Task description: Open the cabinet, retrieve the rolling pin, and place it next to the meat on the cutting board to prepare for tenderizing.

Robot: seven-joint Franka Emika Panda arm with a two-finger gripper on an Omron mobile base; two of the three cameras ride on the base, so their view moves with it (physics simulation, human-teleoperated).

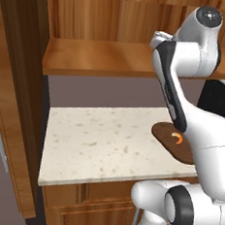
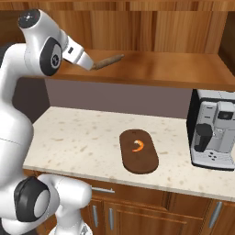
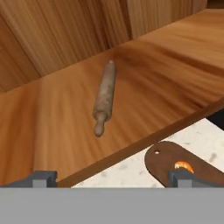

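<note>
step: reach for rolling pin (image 3: pixel 105 97) on cabinet (image 1: pixel 18 100) shelf | gripper (image 3: pixel 111 178) spread wide, nothing held | pin at 12 | tip: straddle mid-barrel, jaws across its axis

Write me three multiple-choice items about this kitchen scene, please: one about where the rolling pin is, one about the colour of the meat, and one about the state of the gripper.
1. Where does the rolling pin lie?
A. On the cabinet shelf
B. On the cutting board
C. On the counter

2. What colour is the meat?
A. Green
B. Orange
C. White

3. In what state is the gripper?
A. Shut on the rolling pin
B. Shut on the meat
C. Open and holding nothing

Answers:
1. A, since the hand view shows the pin lying flat on the wooden shelf, above the counter.
2. B, since the small curved piece on the cutting board is orange.
3. C, since in the hand view the fingertips stand wide apart with nothing between them, and the pin lies apart from them.
</note>
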